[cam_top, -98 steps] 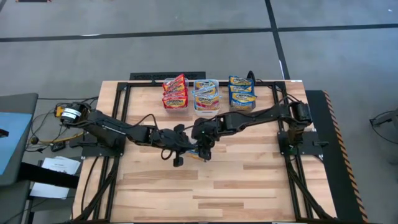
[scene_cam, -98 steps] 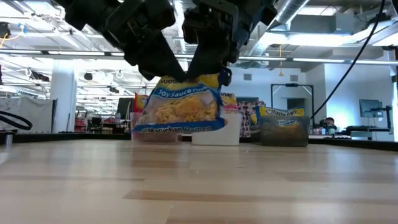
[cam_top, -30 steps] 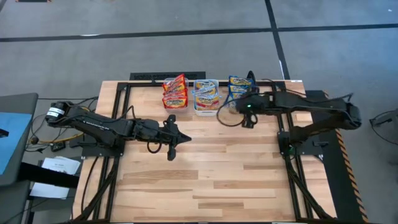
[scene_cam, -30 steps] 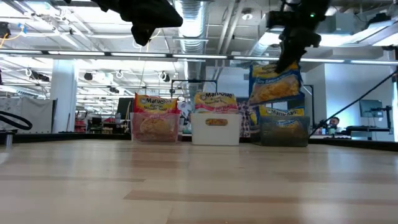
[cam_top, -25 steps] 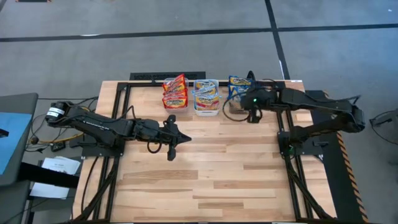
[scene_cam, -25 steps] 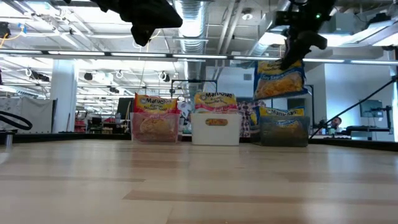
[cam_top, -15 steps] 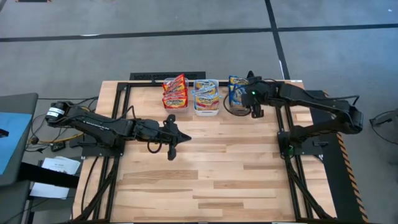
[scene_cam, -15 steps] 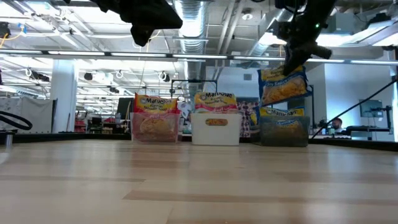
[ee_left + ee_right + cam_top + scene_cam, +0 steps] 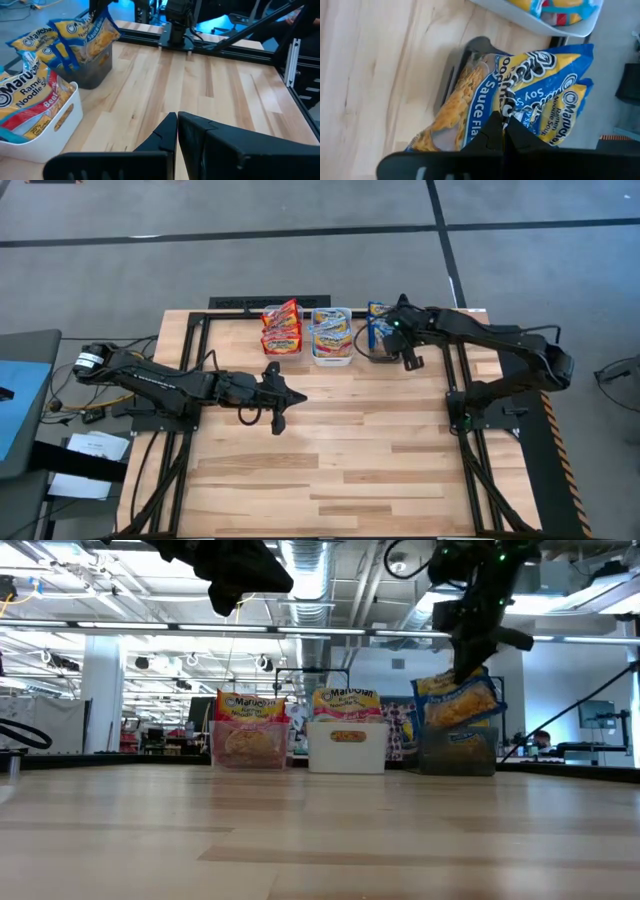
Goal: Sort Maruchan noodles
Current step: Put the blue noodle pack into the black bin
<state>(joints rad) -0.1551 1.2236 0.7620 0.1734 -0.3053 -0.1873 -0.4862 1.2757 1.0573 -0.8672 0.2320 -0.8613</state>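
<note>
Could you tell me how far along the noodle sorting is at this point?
Nearly done: red packets fill the clear bin, light blue ones the white bin. The right gripper holds a blue Soy Sauce packet over the dark bin. No loose packets show on the table; the left gripper idles mid-table.

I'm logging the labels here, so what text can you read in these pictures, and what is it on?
"Soy Sauce Fla", end hidden: blue and yellow packet held in the right gripper.
"Maruchan Ramen Noodle Soup": packet behind it.
"Maruchan Ramen Noodle", "Beef": packet in the white bin.
"Maruchan": red packet.
Smaller print: unreadable.
</note>
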